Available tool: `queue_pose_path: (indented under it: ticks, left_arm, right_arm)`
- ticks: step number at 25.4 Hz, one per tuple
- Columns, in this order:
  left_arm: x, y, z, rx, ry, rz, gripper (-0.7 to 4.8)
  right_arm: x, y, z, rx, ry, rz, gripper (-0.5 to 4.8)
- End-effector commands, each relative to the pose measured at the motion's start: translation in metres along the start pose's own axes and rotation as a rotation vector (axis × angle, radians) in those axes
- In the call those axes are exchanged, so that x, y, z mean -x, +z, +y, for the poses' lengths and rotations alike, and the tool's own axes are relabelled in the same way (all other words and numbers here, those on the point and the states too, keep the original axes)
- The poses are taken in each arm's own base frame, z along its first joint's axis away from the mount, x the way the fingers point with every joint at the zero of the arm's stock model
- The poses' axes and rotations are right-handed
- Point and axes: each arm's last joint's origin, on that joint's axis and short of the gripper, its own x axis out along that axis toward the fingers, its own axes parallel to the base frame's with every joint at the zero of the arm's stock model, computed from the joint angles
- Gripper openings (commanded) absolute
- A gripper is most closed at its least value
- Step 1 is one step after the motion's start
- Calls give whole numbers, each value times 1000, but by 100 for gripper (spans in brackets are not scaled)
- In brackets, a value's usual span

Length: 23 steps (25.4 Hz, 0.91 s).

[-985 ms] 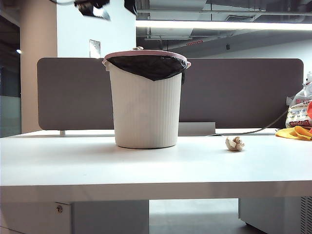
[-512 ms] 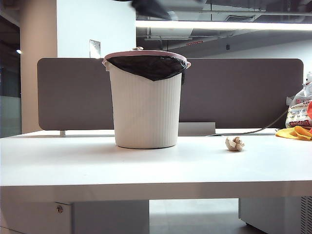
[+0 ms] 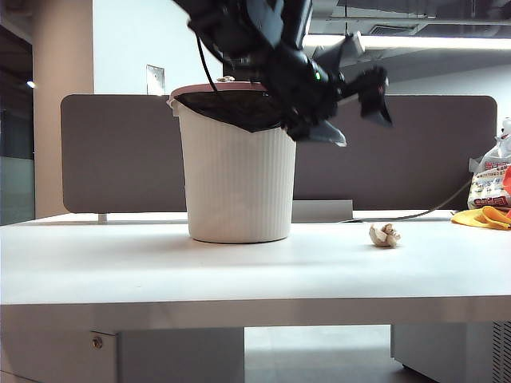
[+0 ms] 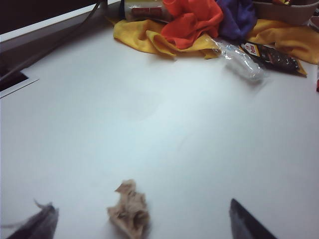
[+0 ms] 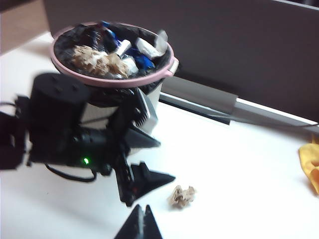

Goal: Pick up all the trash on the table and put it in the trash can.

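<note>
1. Inspecting the worktop [image 3: 160, 271], I find one crumpled ball of beige paper [image 3: 384, 234] left on it, lying to the right of the trash can [image 3: 239, 175] and well apart from it.
2. The trash can stands upright near the middle of the worktop. The right wrist view shows it already holding crumpled paper and other scraps inside its black liner [image 5: 149, 87], so I judge the task near its end, with this one piece outstanding.
3. Cloths and packets lie heaped at the far right edge: a yellow cloth [image 4: 149, 37], an orange one [image 4: 192, 20] and a clear wrapper [image 4: 244, 62]. I judge these to be outside the job.
4. The left tool [image 4: 144, 221] is stretched wide, with nothing between its tips. In its wrist view the paper ball [image 4: 129, 211] sits on the worktop between the two fingertips [image 4: 246, 224], which suits a straddling grasp.
5. In the exterior view the left arm [image 3: 271, 48] reaches down from above, across the front of the can's rim, with the left tool [image 3: 355, 108] hanging high over the paper and angled down to the right. I judge it must come down before closing.
6. The right tool [image 5: 141, 224] is fully closed and empty, its tips pressed together. It hangs above the worktop looking toward the can, the left arm [image 5: 75, 134] and the paper ball [image 5: 182, 195], clear of the pick.
</note>
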Motion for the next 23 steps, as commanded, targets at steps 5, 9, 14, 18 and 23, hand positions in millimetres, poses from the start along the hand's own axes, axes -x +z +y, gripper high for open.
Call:
queue_pose_path:
  ticks: [5,9,14,18,23]
  left_arm:
    - [-44,-54,4,13,-49,12,479]
    - [-58,-69,6,111,-44,-31,479]
    - [-70,-88,12,104,56,-54,479]
    - [-77,-93,13,161,46,-68,479]
    - [-78,-81,13,156,40,-28,479]
  right_arm:
    - [-2,2,-2,-5,-10,-25,-7]
    - [-2,2,-2,-5,-10,-25,-7]
    - [-2,1,-2,0,-6,-15,-7]
    - [-3,1,-2,3,-5,-15,-7]
    - [-10,2,-1,5,47,-16,-7]
